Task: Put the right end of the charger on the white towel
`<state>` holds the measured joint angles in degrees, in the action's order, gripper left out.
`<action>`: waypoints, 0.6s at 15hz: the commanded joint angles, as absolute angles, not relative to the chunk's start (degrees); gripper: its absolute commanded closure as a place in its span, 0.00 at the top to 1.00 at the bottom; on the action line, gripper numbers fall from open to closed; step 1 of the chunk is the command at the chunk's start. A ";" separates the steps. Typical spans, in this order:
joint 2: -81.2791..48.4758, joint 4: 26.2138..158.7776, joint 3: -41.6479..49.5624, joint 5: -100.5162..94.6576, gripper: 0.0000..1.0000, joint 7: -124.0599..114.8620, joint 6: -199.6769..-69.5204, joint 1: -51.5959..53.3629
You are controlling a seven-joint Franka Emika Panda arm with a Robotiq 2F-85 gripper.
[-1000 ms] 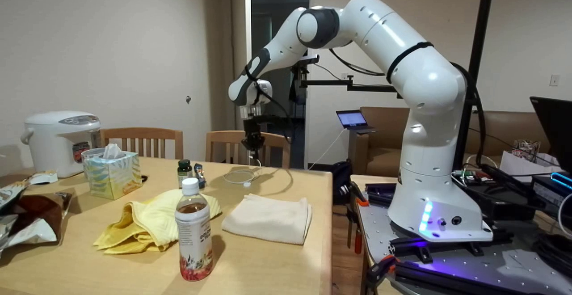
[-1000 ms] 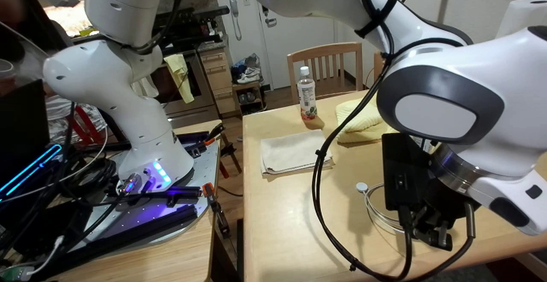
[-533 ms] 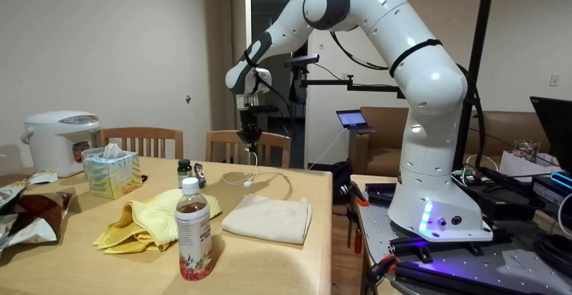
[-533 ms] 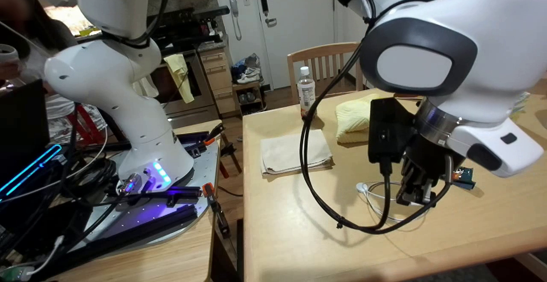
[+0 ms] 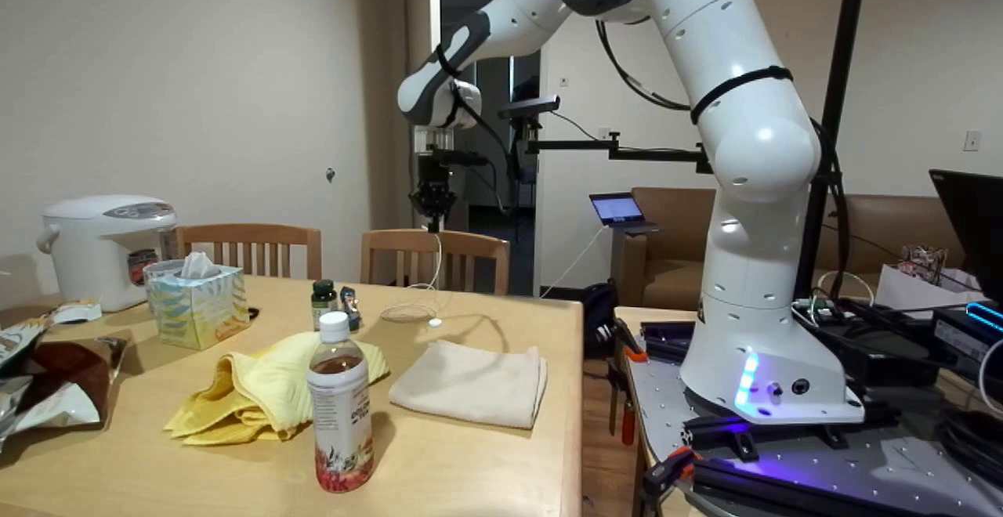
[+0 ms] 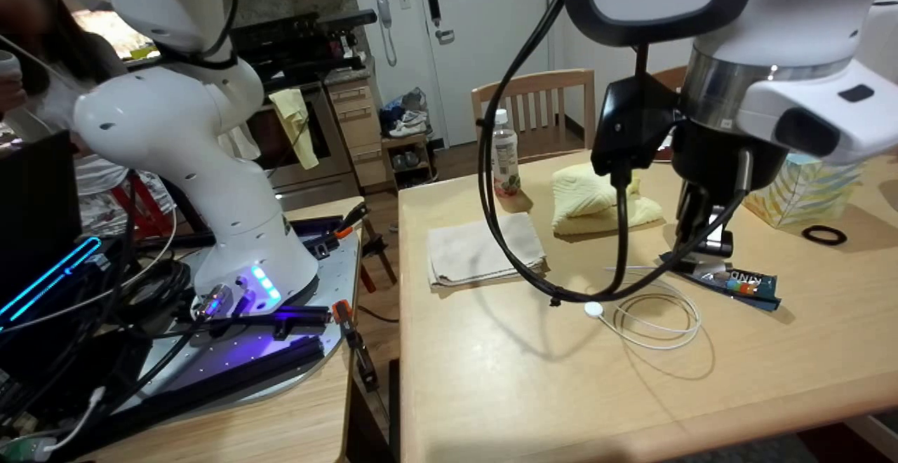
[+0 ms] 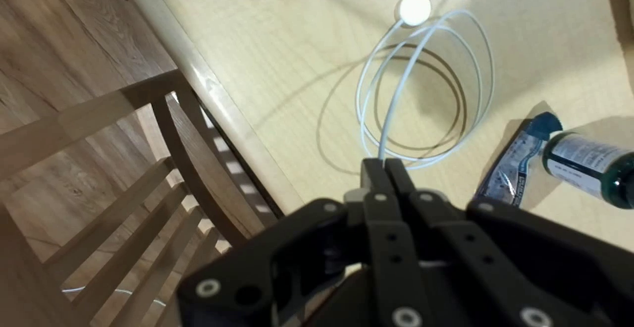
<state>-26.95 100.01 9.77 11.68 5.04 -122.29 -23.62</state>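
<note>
Pale tabletop [image 6: 477, 372] formed the work area, with a chair [image 7: 74, 122] just beside one edge [image 7: 210, 90] and the arm base [image 5: 772, 352] beyond another. The claw [image 7: 383, 161] was clamped on the charger [image 7: 397, 94] and held that part aloft; its slack looped below, and the round end [image 7: 415, 9] rested on the tabletop, near but apart from the towel [image 6: 484, 249]. Whether the pinched part was the opposite end, and which end counted as right, could not be told.

Step in hand, as judged: transfer to the towel. A slow, level traverse was advisable, since haste could have swung the slack or dragged the round end. Correct placement required centring over the towel, lowering until the charger touched it, and only then releasing; a high release could have let the springy charger slip off.

Clearances: the strip of tabletop between the round end and the towel offered room for a direct path. Movement toward the chair would have led past the edge. The towel lay near the edge facing the arm base, leaving little margin. A yellow cloth [image 5: 274, 384] just beside the towel and a bottle [image 5: 341, 415] beyond it limited overshoot. Black cords [image 6: 621, 217] looped beside the claw and needed watching
</note>
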 commanded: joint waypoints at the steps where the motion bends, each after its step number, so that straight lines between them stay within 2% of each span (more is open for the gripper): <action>1: -20.99 104.07 10.74 13.13 0.01 3.58 -123.35 -22.54; 9: -8.12 111.41 12.59 12.97 0.01 2.86 -126.15 -20.67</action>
